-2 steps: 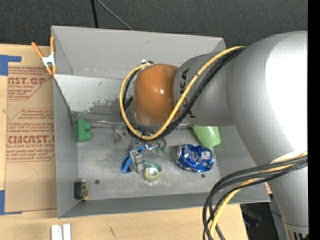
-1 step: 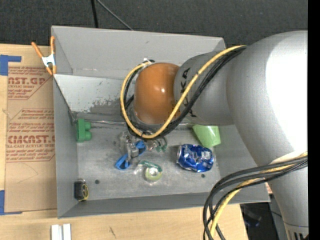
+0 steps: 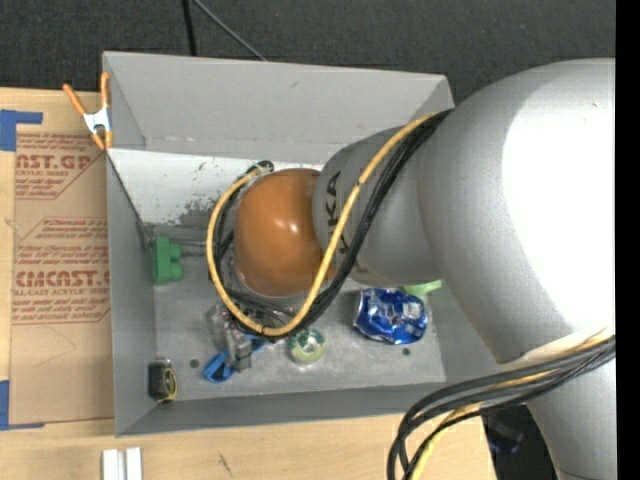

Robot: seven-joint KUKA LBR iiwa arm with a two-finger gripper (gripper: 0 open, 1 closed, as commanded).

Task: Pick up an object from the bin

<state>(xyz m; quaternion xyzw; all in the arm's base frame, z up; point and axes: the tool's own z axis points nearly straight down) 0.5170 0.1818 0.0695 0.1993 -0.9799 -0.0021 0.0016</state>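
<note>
One camera view from above: the gripper (image 3: 233, 346) sits low at the floor of the bin (image 3: 280, 133), just beside a small blue thing (image 3: 216, 369) near the front wall. Whether it is spread or closed cannot be told. Nothing looks lifted; grasping and raising seemingly remain.

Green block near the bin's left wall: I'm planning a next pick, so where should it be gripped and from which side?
Probably from straight above, closing on the near and far faces of the green block. It lies flat, apart from other things, but the bin's left wall stands close, leaving little room on that side.
</note>
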